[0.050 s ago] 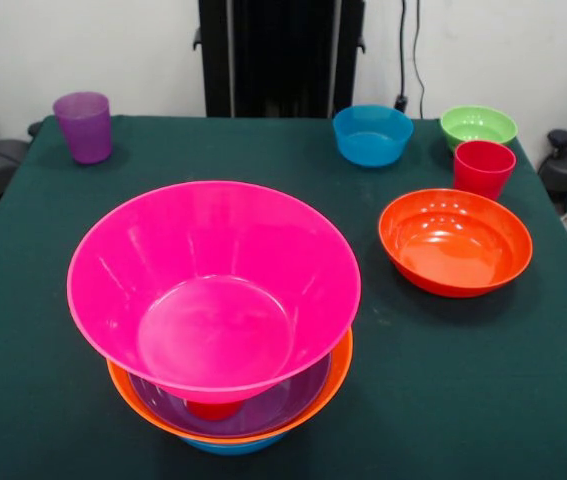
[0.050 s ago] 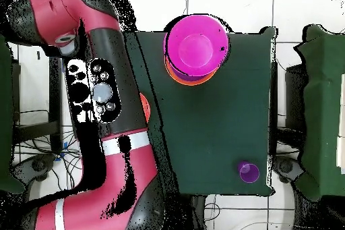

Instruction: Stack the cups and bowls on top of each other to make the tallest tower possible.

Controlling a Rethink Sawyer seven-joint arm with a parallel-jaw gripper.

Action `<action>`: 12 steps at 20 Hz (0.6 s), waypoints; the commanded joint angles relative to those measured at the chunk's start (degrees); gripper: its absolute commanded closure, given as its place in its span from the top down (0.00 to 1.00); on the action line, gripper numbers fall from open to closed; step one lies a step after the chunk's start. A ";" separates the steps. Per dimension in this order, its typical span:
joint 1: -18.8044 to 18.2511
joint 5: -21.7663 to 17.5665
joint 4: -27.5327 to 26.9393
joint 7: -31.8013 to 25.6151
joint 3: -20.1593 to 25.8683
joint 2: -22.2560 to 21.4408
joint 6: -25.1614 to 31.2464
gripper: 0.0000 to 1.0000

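- The tower [image 1: 218, 330] stands at the near edge of the table [image 1: 23, 300]: a blue bowl [image 1: 231, 446] at the bottom, then an orange bowl [image 1: 335, 372], a purple bowl [image 1: 273, 408], a red cup [image 1: 213, 409] and the big pink bowl [image 1: 213, 285] on top.
- The pink bowl seems to rest only on that narrow cup and sits slightly off-centre; a nudge or added weight on one rim could tip it off.
- The tower sits so near the table edge that a push could send it over.
- A purple cup [image 1: 84, 126], small blue bowl [image 1: 372, 134], green bowl [image 1: 478, 125], second red cup [image 1: 483, 167] and red-orange bowl [image 1: 455, 241] stand loose, well apart from the tower.
- The arm [image 2: 101, 99] is swung aside of the table in the overhead view; the hand is not visible, so I cannot tell its state or its place relative to the tower.
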 commanded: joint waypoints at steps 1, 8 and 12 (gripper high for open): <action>-2.27 3.09 11.93 -1.04 2.34 0.73 -6.69 1.00; -4.31 5.59 19.97 -2.00 1.38 -2.37 -12.91 1.00; -5.11 6.21 24.96 -2.03 0.72 -5.03 -15.83 1.00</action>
